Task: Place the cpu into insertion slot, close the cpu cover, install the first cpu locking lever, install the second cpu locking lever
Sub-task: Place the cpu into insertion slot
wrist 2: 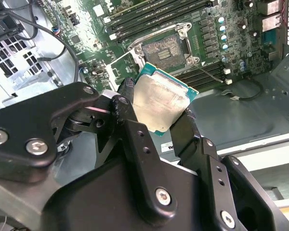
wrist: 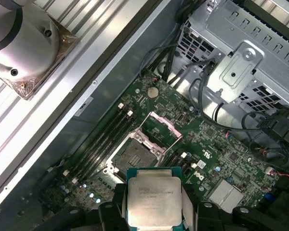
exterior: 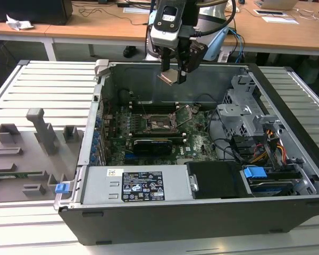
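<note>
Item: cpu (wrist 2: 161, 101). Thin square chip, dull metal lid on green board. Clamped by two opposite edges in gripper (exterior: 174, 73), tilted, well above insertion slot (wrist 2: 164, 50). Slot centre bare, with cpu cover (wrist: 161, 127) standing open at slot's edge.

Handling, by judgement: light, rigid and smooth-sided, hence liable to slip or twist in a loose hold. Underside contacts and slot pins probably fragile. Best hold: opposite edges only, both faces untouched.
</note>
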Available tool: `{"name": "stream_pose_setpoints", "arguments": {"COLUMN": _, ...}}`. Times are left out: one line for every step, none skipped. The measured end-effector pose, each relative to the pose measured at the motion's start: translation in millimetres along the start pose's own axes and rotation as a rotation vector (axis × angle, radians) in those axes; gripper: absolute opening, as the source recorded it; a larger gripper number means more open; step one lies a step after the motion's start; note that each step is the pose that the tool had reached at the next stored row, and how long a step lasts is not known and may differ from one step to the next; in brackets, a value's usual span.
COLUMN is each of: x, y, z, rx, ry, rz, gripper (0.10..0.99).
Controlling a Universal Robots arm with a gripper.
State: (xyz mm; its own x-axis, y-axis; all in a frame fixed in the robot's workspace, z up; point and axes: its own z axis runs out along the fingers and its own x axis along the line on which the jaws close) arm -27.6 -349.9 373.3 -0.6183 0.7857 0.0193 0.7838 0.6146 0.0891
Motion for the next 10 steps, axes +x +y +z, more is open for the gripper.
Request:
{"name": "stream_pose_setpoints", "arguments": {"x": 0.0, "y": 0.0, "z": 0.0, "rx": 0.0, "ry": -0.0004, "rz": 0.004, "gripper": 0.541}}
{"name": "stream_pose_setpoints", "arguments": {"x": 0.0, "y": 0.0, "z": 0.0, "rx": 0.0, "ry": -0.0009, "rz": 0.01, "gripper": 0.541}}
{"name": "stream_pose_setpoints", "arguments": {"x": 0.0, "y": 0.0, "z": 0.0, "rx": 0.0, "ry": -0.0013, "rz": 0.014, "gripper": 0.541}}
{"name": "stream_pose_setpoints", "arguments": {"x": 0.0, "y": 0.0, "z": 0.0, "rx": 0.0, "ry": -0.0015, "rz": 0.017, "gripper": 0.541}}
{"name": "stream_pose_setpoints", "arguments": {"x": 0.0, "y": 0.0, "z": 0.0, "rx": 0.0, "ry": -0.0017, "rz": 0.019, "gripper": 0.541}}
{"name": "stream_pose_setpoints", "arguments": {"x": 0.0, "y": 0.0, "z": 0.0, "rx": 0.0, "ry": -0.0019, "rz": 0.021, "gripper": 0.541}}
{"name": "stream_pose_setpoints", "arguments": {"x": 0.0, "y": 0.0, "z": 0.0, "rx": 0.0, "ry": -0.0021, "rz": 0.023, "gripper": 0.541}}
{"name": "stream_pose_setpoints", "arguments": {"x": 0.0, "y": 0.0, "z": 0.0, "rx": 0.0, "ry": -0.0023, "rz": 0.025, "gripper": 0.541}}
{"name": "stream_pose_setpoints", "arguments": {"x": 0.0, "y": 0.0, "z": 0.0, "rx": -0.001, "ry": -0.0026, "rz": 0.029, "gripper": 0.541}}
{"name": "stream_pose_setpoints", "arguments": {"x": 0.0, "y": 0.0, "z": 0.0, "rx": -0.001, "ry": -0.0027, "rz": 0.03, "gripper": 0.541}}
